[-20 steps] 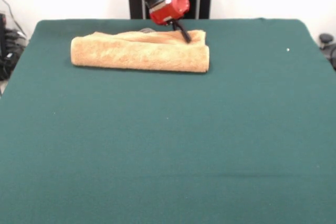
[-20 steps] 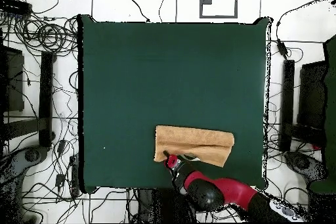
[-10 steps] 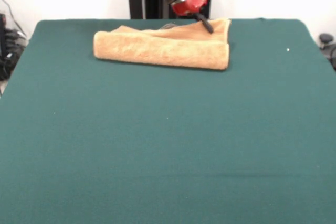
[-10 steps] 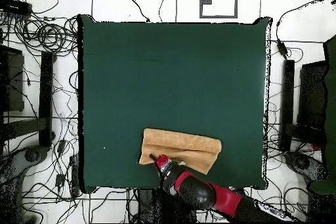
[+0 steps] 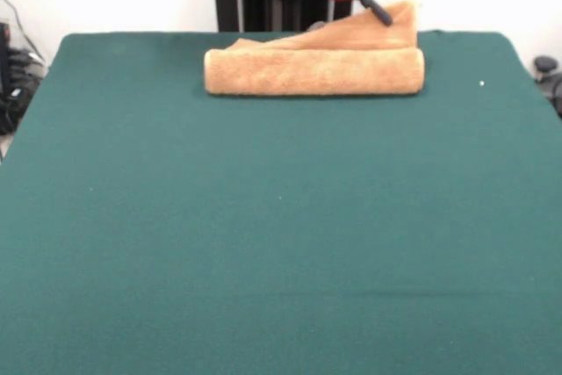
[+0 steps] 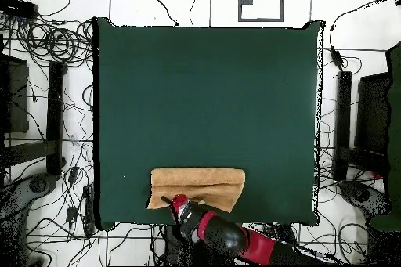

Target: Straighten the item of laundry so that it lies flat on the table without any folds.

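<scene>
- Towel (image 5: 313, 70) lies folded double near the table's (image 5: 263, 234) robot-side edge, one corner lifted.
- End effector (image 5: 379, 13) pinches that raised corner; its fingertips are hard to make out.

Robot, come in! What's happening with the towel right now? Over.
Gripper pinching towel corner, lifted. Towel folded double at table edge by the robot. Nothing in the way.

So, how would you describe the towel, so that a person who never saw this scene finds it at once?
Find the big dark green table. At its edge nearest the robot lies the towel, an orange-tan terry cloth folded into a long roll, one corner lifted at the gripper. It is the only cloth and the only orange thing on the green.
</scene>
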Controlling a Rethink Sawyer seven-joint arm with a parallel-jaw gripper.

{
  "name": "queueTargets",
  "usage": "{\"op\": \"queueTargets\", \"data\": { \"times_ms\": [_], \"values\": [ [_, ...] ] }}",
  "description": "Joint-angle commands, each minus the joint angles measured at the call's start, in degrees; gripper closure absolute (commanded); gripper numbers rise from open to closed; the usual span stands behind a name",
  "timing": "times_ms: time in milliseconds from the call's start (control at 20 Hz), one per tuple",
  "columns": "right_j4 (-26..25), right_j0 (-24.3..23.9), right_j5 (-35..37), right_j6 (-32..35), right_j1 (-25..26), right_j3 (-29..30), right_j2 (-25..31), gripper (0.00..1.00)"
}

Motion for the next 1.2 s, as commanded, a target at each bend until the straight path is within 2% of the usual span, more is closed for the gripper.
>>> {"op": "queueTargets", "data": {
  "times_ms": [50, 300, 650, 800, 950, 1000, 1100, 1200],
  "values": [
    [5.35, 4.47, 2.70, 7.46, 0.23, -0.60, 5.89, 0.00],
    [4.94, 4.81, 0.40, 8.08, -0.38, 0.27, 5.60, 0.00],
    [4.73, 4.19, -0.34, 8.02, 2.07, 0.92, 6.41, 0.00],
    [4.74, 5.50, -1.48, 8.25, 0.60, 1.64, 6.59, 0.00],
    [3.17, 12.80, -8.02, 7.88, -10.49, 1.62, 2.43, 0.00],
    [2.93, 18.93, -12.92, 7.58, -18.63, 1.43, -2.79, 0.00],
    [3.73, 25.65, -17.31, 6.93, -25.84, 0.85, -9.74, 0.00],
    [5.30, 30.54, -20.65, 6.58, -29.46, 0.48, -15.30, 0.00]
  ]
}}
